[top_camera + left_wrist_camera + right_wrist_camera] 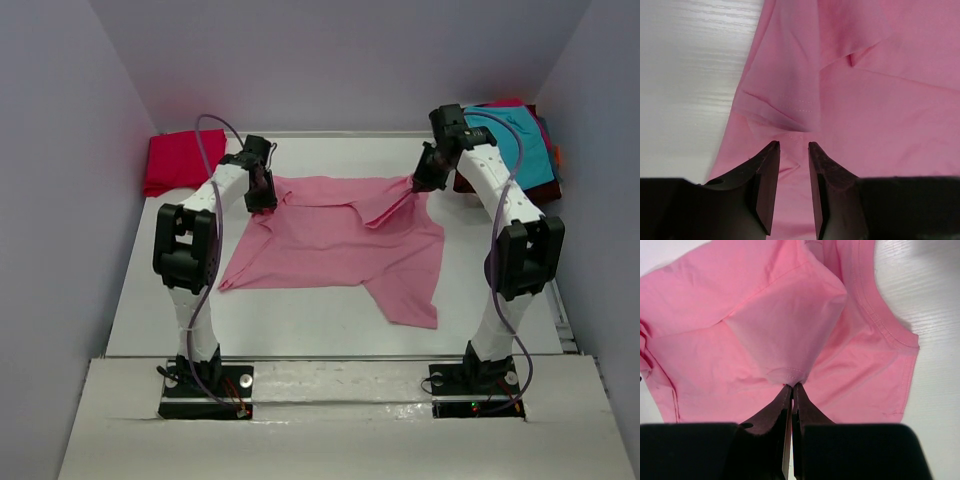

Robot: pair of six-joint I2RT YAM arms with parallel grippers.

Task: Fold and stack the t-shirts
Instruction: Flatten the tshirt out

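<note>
Pink t-shirt spread on table — fold pinched by right gripper; left gripper parted above it, nothing held.

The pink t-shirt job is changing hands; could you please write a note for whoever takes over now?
Right gripper: shut on a fold of the pink shirt, far right side.
Left gripper: fingers apart over the shirt's far left edge, gripping nothing.
Red shirt: looks folded, far left corner.
Teal shirt: far right corner.
Pink shirt lies spread, unfolded; to do: fold and stack it.
</note>
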